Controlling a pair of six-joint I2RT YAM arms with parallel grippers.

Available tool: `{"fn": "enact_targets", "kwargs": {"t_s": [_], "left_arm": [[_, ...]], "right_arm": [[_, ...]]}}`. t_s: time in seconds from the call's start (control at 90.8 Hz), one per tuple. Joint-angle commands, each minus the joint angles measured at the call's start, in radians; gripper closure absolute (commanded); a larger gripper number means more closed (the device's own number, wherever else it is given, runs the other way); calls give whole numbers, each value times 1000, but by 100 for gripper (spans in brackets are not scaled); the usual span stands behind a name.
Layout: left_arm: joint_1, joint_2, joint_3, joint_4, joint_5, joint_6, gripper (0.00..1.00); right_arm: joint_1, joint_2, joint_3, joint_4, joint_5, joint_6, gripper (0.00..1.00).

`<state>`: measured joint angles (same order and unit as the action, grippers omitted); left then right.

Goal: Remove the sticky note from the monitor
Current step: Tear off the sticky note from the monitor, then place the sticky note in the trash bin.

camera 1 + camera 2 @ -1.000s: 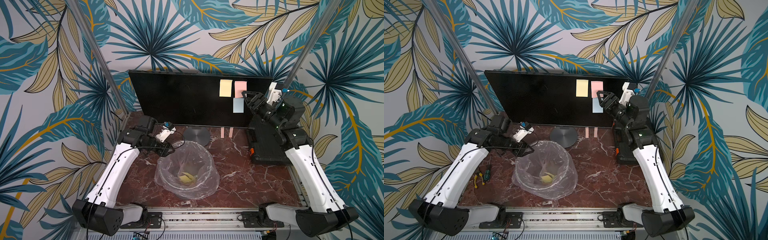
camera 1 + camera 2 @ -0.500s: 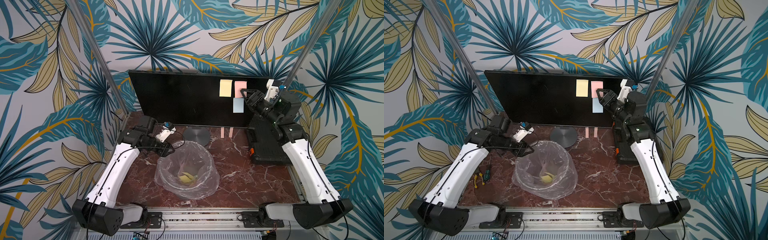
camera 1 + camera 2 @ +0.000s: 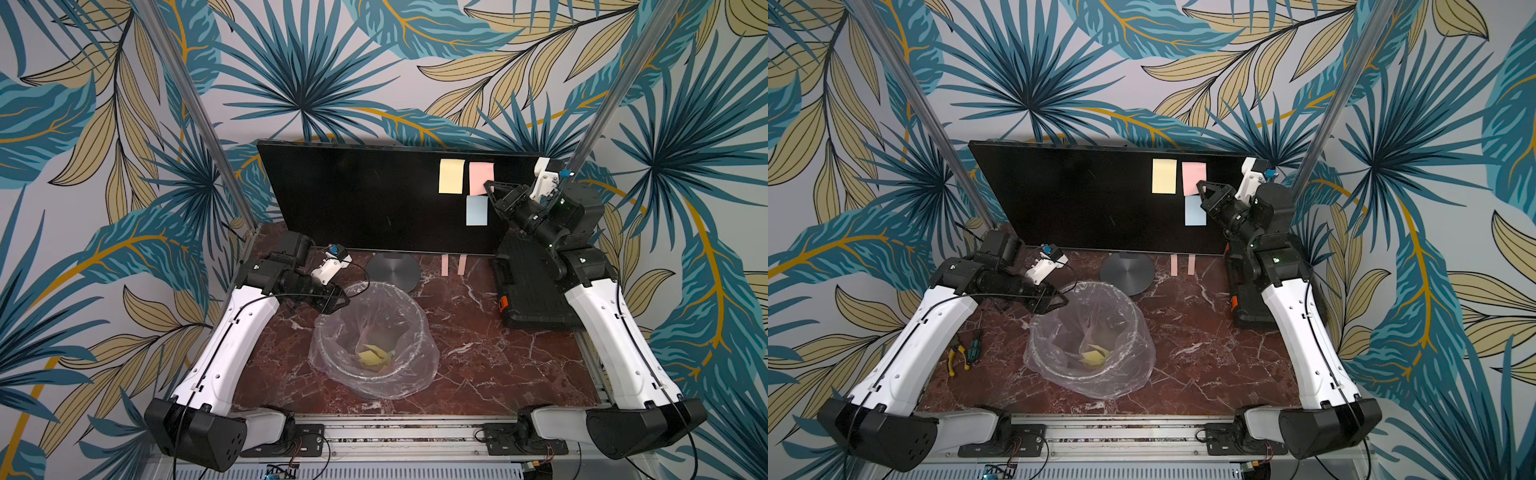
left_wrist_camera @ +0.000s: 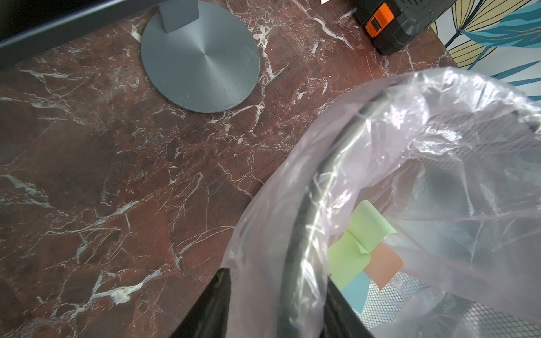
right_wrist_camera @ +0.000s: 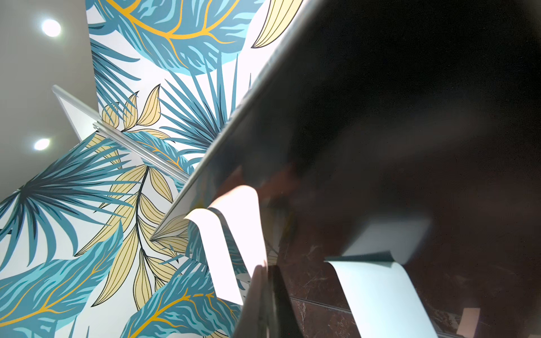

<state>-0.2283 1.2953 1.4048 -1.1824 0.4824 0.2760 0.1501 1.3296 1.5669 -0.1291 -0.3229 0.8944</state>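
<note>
1. Three sticky notes sit on the right part of the monitor [image 3: 365,195] in both top views: a yellow note [image 3: 451,176], a pink note [image 3: 481,174] beside it, and a blue note [image 3: 476,210] under the pink one.
2. From above, the right gripper [image 3: 487,185] has its tip at the pink note's lower corner, on the arm's side. The grip itself is too small to judge there.
3. The right wrist view shows it closely: the fingers [image 5: 278,307] are pressed together on the pink note's lower edge, which curls away from the screen. The blue note hangs just beside it.
4. The top views put the left gripper [image 3: 338,301] at the rim of the bin [image 3: 424,332], on its back left side.
5. Only the left wrist view shows its fingers [image 4: 219,292] standing apart, one on each side of the rim and its plastic bag [image 4: 439,131]. Whether they squeeze it I cannot tell.
6. From above, the bin holds a yellowish crumple. The left wrist view shows green, orange and blue notes [image 4: 360,243] there.
7. Pliers [image 3: 953,359] lie beside the left arm in a top view.
</note>
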Motion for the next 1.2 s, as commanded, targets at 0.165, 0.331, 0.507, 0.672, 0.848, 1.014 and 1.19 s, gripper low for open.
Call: {"fn": "enact_targets", "kwargs": {"t_s": [0.165,0.331,0.507,0.672,0.848,1.014,1.19], "left_arm": [[-4,-10,-21,15,2,-1,52],[-3,-8,-22,15,0,0,52],[-3,-8,-21,13,-2,1,52],[-4,-10,-21,15,-5,1,52],[-4,-8,-21,14,-6,1,52],[-4,-8,-24,15,-8,2,52],[-3,-6,-23,16,-10,1,52]], "right_arm": [[-3,-83,-15,15,-40,-18,100],[-3,-112,-11,10,-81,-34,100],[-1,-143,-14,13,-167,-39,100],[8,-168,-46,-19,-272,-75,100],[77,-182,-77,-176,-330,-226,100],[213,-174,-100,-359,-289,-420,100],[357,-146,-149,-449,-245,-552,100]]}}
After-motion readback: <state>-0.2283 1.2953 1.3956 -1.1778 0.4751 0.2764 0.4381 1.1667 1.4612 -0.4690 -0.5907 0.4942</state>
